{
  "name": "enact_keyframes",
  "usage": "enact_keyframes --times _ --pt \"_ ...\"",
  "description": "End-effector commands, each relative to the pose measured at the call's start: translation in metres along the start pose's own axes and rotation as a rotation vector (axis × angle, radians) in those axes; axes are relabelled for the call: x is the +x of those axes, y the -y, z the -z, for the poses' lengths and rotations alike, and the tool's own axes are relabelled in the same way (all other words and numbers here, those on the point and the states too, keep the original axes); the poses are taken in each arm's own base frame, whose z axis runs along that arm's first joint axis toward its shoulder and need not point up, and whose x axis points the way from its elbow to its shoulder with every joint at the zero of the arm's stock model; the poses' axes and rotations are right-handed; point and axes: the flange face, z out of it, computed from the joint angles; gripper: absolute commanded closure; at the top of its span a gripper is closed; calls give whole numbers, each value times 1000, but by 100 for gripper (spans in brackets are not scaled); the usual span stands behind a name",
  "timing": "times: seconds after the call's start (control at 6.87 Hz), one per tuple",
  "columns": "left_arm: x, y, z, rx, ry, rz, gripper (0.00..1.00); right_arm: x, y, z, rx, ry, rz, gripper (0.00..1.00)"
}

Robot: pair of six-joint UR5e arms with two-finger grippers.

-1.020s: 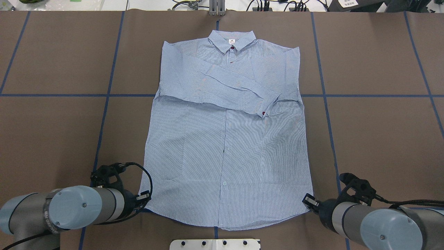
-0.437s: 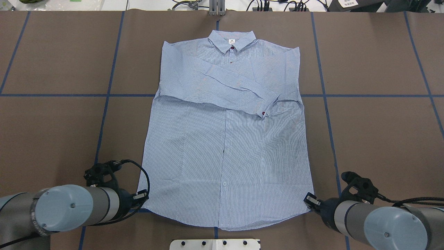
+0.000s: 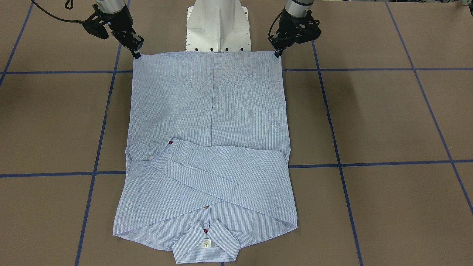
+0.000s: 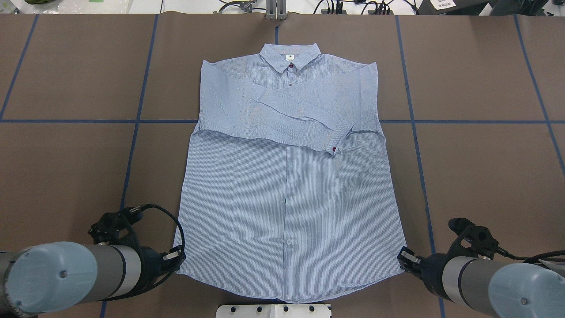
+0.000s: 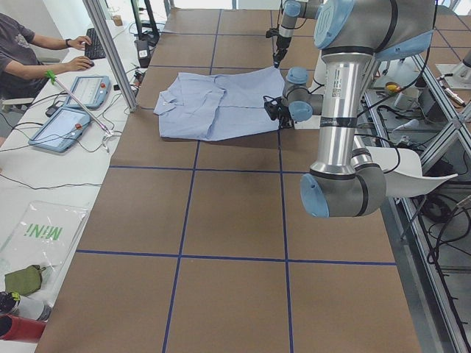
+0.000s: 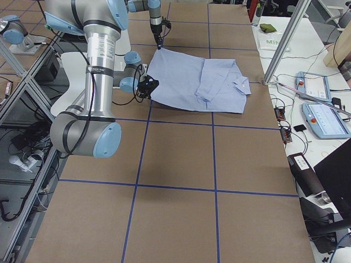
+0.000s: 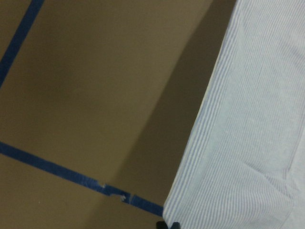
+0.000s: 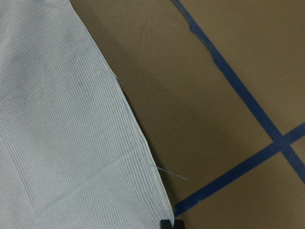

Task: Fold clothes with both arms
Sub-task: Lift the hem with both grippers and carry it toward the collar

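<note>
The brown table [image 4: 66,176] carries, mid-frame from overhead, the shirt [image 4: 287,194] front-up (sleeves crossed over its chest), collar toward the top, hem corners pinched tight by the left gripper [image 4: 178,257] lower left and right gripper [image 4: 402,257] lower right.

a robotics lab: a jointed robot arm [image 5: 340,110] at a table [image 5: 228,294] gridded with blue tape [image 5: 184,254], teach pendants [image 5: 65,126] on the side bench [image 5: 29,202], an operator [image 5: 18,51] typing at a keyboard [image 5: 94,43].

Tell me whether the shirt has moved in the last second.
Yes. The shirt slid toward the robot: its collar now lies farther from the grey bracket at the far edge, hem nearer the white base plate.
</note>
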Motion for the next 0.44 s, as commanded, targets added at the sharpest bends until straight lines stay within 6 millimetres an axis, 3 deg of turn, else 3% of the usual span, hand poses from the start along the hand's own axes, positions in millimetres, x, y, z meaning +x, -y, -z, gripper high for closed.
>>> enact_keyframes --times 0.0,0.29 --pt "16 -3 40 -41 -67 66 100 -16 13 44 -5 76 -33 100" --pt "50 59 85 -5 -171 151 100 -57 51 99 49 244 -123 100"
